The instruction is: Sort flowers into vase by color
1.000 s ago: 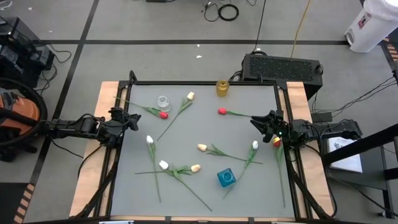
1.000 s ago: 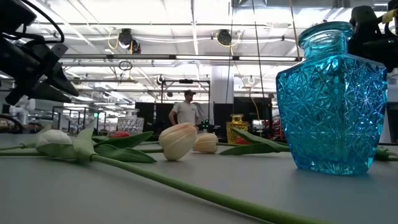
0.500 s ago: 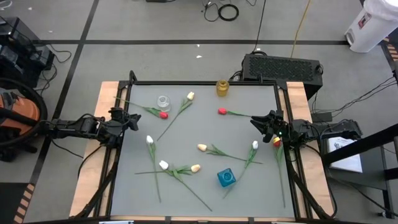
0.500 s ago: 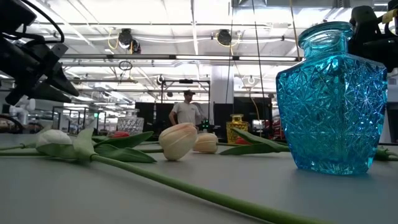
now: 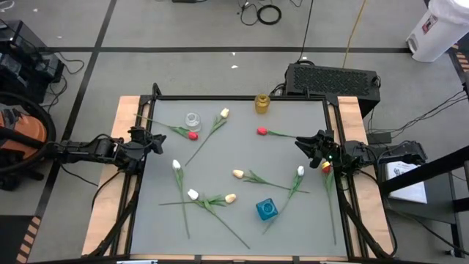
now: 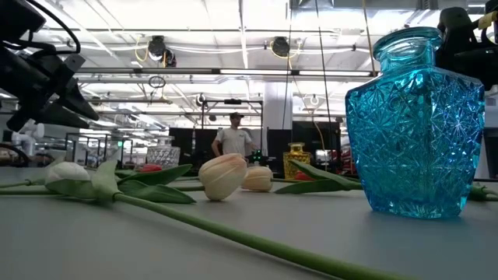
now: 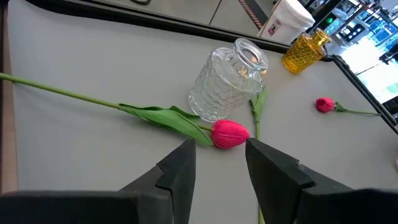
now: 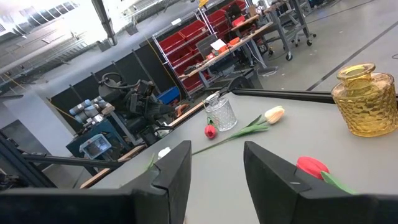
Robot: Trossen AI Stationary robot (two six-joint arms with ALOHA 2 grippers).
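Tulips lie flat on the grey mat (image 5: 234,154): red ones (image 5: 193,135) (image 5: 261,131) (image 5: 326,167), white ones (image 5: 176,165) (image 5: 300,171) (image 5: 193,194), cream ones (image 5: 224,113) (image 5: 238,174) (image 5: 231,198). Three vases stand upright: clear glass (image 5: 193,119), yellow (image 5: 261,103) and blue (image 5: 267,210). My left gripper (image 5: 155,141) hovers open at the left edge. In its wrist view a red tulip head (image 7: 230,134) lies just beyond its fingertips (image 7: 221,155). My right gripper (image 5: 302,143) is open at the right edge, clear of the red tulip (image 8: 313,167).
A black frame (image 5: 242,97) borders the mat. The mat's middle between the scattered stems is bare. In the low view the blue vase (image 6: 420,124) stands close at the right, and a long stem (image 6: 233,233) crosses the foreground. A person (image 6: 232,140) stands far behind the table.
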